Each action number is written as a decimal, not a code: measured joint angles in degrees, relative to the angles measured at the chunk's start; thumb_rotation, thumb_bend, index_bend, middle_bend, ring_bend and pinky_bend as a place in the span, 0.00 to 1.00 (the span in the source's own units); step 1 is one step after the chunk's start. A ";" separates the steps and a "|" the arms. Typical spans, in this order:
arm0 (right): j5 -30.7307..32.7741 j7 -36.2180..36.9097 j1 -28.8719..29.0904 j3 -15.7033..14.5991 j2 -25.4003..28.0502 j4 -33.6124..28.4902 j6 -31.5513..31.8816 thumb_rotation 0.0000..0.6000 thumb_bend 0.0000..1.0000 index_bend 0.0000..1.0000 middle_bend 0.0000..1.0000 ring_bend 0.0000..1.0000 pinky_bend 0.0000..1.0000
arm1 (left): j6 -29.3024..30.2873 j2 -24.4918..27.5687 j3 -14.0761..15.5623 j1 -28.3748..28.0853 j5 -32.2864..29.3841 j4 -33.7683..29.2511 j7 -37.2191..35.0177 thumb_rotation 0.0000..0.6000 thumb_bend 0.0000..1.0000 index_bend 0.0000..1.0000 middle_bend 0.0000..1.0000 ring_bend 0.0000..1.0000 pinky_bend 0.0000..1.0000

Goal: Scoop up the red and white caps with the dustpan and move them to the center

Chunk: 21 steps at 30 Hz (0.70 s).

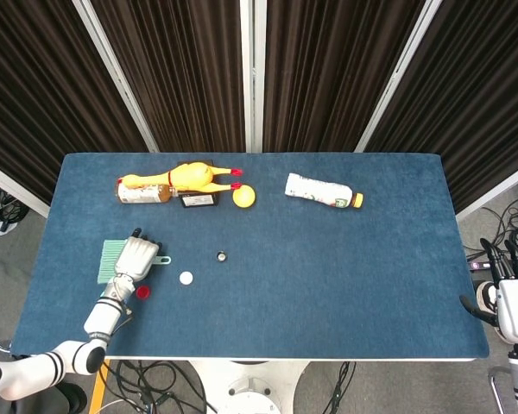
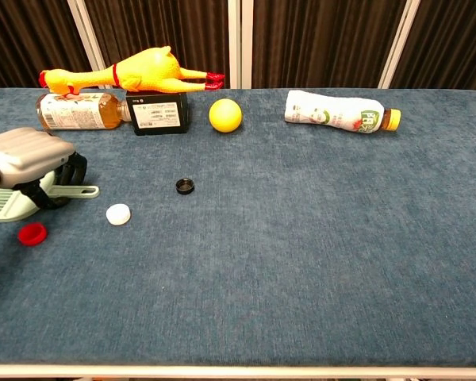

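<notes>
Dustpan, pale green, lies flat on the blue desk under the left hand, whose fingers curl down over it where the handle begins; whether they truly clamp it or only rest on it cannot be told, since the palm hides the contact. The chest view cuts off the pan's far-left part; the head view shows its ribbed blade sticking out beyond the hand.

Just nearer than those fingers lies the red cap, close to the pan's edge but apart from it. The white cap sits right of the fingers, just nearer than the handle tip. A small black cap lies further right.

Beyond the fingers, along the far edge, are a tea bottle on its side, a rubber chicken lying on it, a black box, a yellow ball and a white bottle.

The right hand hangs off the desk's right edge, fingers spread, holding nothing, partly cut by the frame.
</notes>
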 measured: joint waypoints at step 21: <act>-1.26 1.29 -0.73 -0.15 0.87 -0.65 1.45 1.00 0.06 0.09 0.17 0.01 0.07 | 11.16 9.42 -0.30 4.92 14.78 -0.86 -45.96 1.00 0.41 0.53 0.58 0.43 0.42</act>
